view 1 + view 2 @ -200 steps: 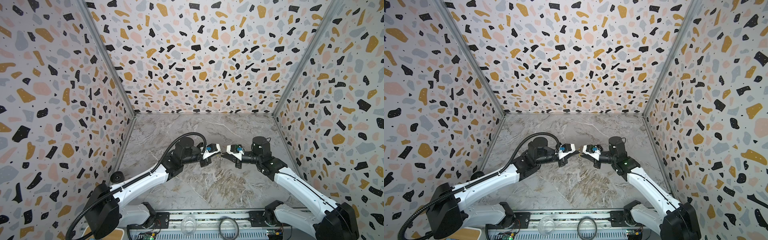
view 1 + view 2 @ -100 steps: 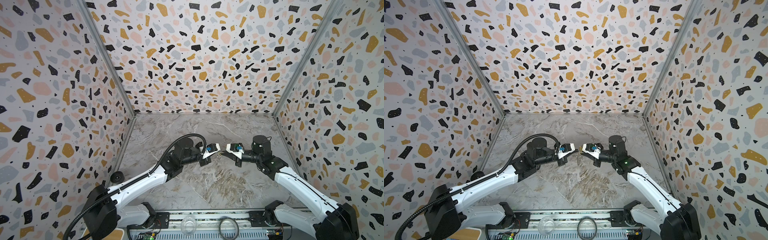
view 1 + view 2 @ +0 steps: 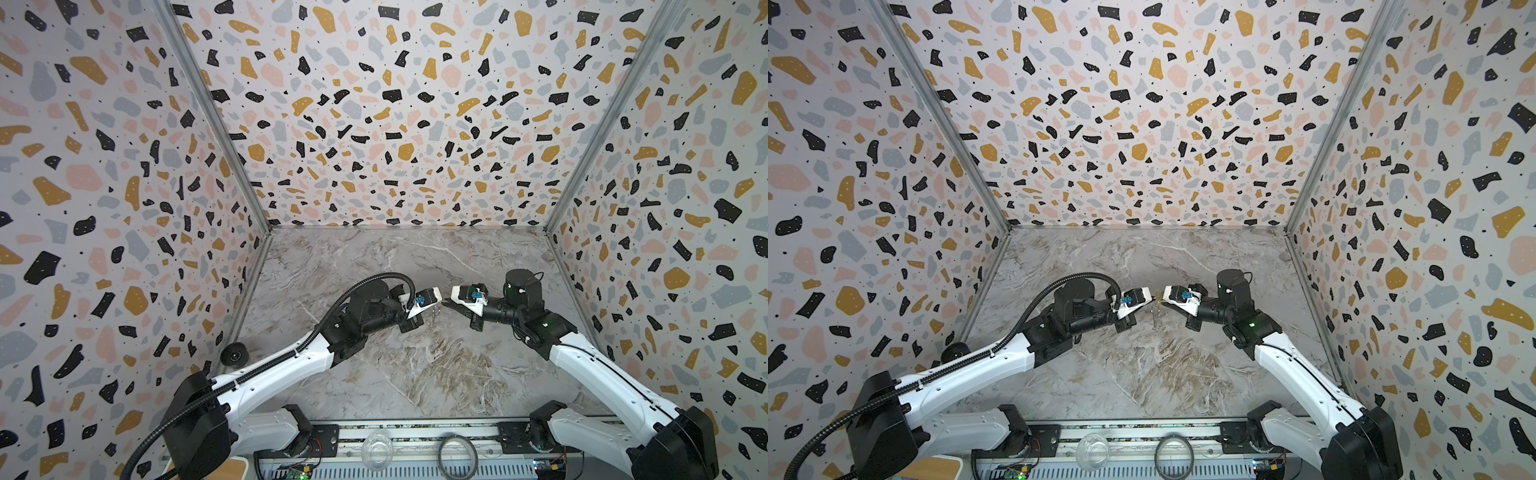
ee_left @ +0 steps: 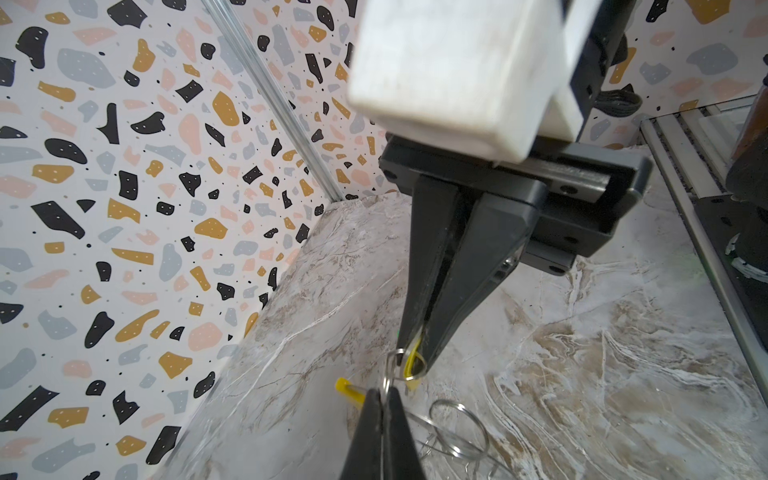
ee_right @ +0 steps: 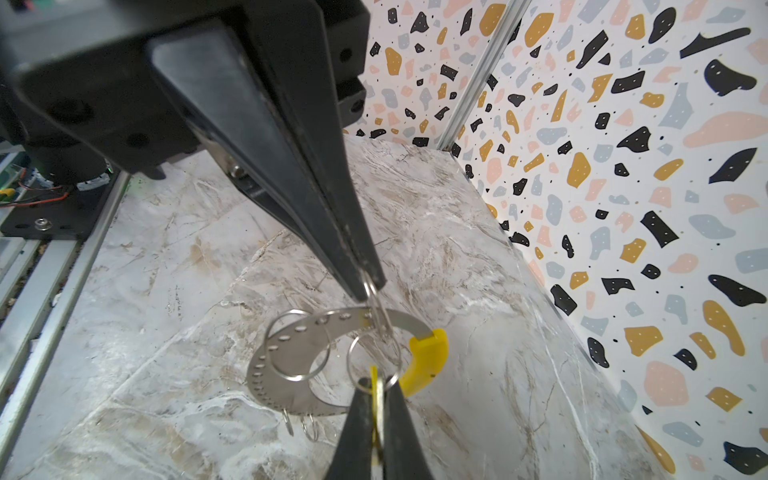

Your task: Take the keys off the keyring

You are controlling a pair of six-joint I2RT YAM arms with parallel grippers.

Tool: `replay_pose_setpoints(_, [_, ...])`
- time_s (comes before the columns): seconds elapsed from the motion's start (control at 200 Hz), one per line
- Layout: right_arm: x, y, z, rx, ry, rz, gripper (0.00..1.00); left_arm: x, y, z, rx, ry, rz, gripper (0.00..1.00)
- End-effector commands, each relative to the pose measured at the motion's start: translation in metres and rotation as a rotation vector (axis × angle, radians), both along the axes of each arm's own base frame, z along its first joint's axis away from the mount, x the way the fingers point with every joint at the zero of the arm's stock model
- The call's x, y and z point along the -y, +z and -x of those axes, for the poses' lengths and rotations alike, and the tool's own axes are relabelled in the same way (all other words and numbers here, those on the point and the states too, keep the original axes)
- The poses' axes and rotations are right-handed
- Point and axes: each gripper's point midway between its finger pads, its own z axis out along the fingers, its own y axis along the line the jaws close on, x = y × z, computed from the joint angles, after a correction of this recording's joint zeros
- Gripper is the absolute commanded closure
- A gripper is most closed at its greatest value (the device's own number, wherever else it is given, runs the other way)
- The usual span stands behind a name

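Note:
Both grippers meet tip to tip above the marble table. In the right wrist view my right gripper (image 5: 376,380) is shut on a key with a yellow tag (image 5: 377,388), whose small ring (image 5: 374,361) circles the fingertips. My left gripper (image 5: 368,291) pinches another small split ring (image 5: 378,305) on the keyring (image 5: 291,374), a silvery curved band with a yellow sleeve (image 5: 428,357) that hangs between them. In the left wrist view my left gripper (image 4: 382,390) is shut on ring wire and the right gripper (image 4: 415,361) holds the yellow tag. In both top views the keyring (image 3: 435,316) (image 3: 1156,316) dangles below the tips.
A further loose ring (image 5: 297,345) and small wire loops (image 5: 309,428) hang on the band. On the front rail sit a dark ring (image 3: 457,453) and a clear round dish (image 3: 377,449). A black wheel (image 3: 235,354) lies by the left wall. Patterned walls enclose three sides.
The left arm has shifted slightly. Both grippers stay shut and tip to tip in the same place.

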Motion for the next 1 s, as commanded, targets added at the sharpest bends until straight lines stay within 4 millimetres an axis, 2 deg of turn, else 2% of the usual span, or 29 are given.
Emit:
replay_pose_setpoints(0.0, [0.011, -0.006, -0.005, -0.024, -0.068, 0.055, 1.00, -0.011, 0.044, -0.011, 0.128, 0.080, 0.090, 1.00])
replay_pose_setpoints(0.28, [0.013, 0.008, -0.010, 0.033, -0.093, 0.040, 1.00, -0.007, 0.037, -0.011, 0.116, 0.076, 0.061, 1.00])
replay_pose_setpoints(0.511, [0.013, 0.030, -0.012, 0.110, -0.104, 0.027, 1.00, 0.001, 0.029, -0.010, 0.078, 0.044, 0.043, 1.00])
replay_pose_setpoints(0.596, [0.011, 0.034, -0.010, 0.127, -0.096, 0.035, 1.00, 0.003, 0.018, -0.011, 0.045, 0.040, 0.017, 1.00])
replay_pose_setpoints(0.996, [0.006, 0.051, -0.009, 0.207, -0.094, 0.057, 1.00, 0.016, 0.005, -0.012, -0.035, -0.001, -0.005, 1.00])
